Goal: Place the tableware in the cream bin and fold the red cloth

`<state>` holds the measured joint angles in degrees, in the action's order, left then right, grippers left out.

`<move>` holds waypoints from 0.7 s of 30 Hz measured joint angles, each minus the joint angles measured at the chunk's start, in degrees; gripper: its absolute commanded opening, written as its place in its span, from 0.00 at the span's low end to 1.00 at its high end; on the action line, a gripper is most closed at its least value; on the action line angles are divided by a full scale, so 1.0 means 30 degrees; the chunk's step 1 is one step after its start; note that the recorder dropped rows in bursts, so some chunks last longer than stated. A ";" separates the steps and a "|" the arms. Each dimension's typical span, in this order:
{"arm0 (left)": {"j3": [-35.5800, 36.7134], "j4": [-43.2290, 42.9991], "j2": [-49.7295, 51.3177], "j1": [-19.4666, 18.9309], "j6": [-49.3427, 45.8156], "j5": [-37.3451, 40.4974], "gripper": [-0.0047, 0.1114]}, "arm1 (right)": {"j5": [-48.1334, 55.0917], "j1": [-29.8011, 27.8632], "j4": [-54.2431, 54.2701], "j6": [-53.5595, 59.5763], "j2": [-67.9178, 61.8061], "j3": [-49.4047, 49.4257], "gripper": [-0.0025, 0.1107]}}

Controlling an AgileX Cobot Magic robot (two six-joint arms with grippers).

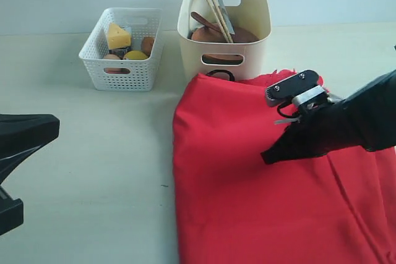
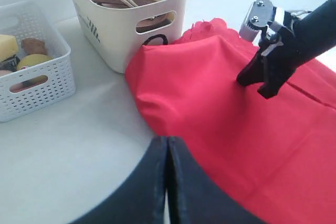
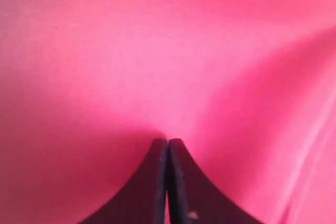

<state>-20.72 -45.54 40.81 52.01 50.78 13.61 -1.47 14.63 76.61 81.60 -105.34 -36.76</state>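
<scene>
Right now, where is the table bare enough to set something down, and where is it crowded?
Bare: the tabletop between white basket, red cloth and left gripper. Crowded: cream bin, cloth against it, right gripper on the cloth.

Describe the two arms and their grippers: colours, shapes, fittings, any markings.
Both arms are matte black. The left gripper has two smooth black fingers, broad at the base and tapering to narrow tips. The right gripper has the same black wedge shape. Behind it sits a grey metal block studded with silver screws, with a bright metal bracket beneath. No lettering shows on either arm.
</scene>
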 measured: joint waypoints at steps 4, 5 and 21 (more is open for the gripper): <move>0.0033 -0.0029 0.0000 0.0000 0.0000 0.0317 0.05 | -1.2131 -0.0155 0.0700 -0.1489 -0.1298 0.1227 0.02; 0.0033 -0.0029 0.0000 -0.0038 0.0000 0.0326 0.05 | -1.3197 -0.0189 0.0786 -0.2169 -0.1389 0.1419 0.02; 0.0033 -0.0029 0.0000 -0.0038 0.0076 0.0289 0.05 | -0.7269 -0.0206 -0.5870 -0.6555 0.3721 0.1487 0.02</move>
<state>-20.62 -45.62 40.81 51.89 51.01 14.48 -23.28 14.01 59.00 61.93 -94.17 -32.30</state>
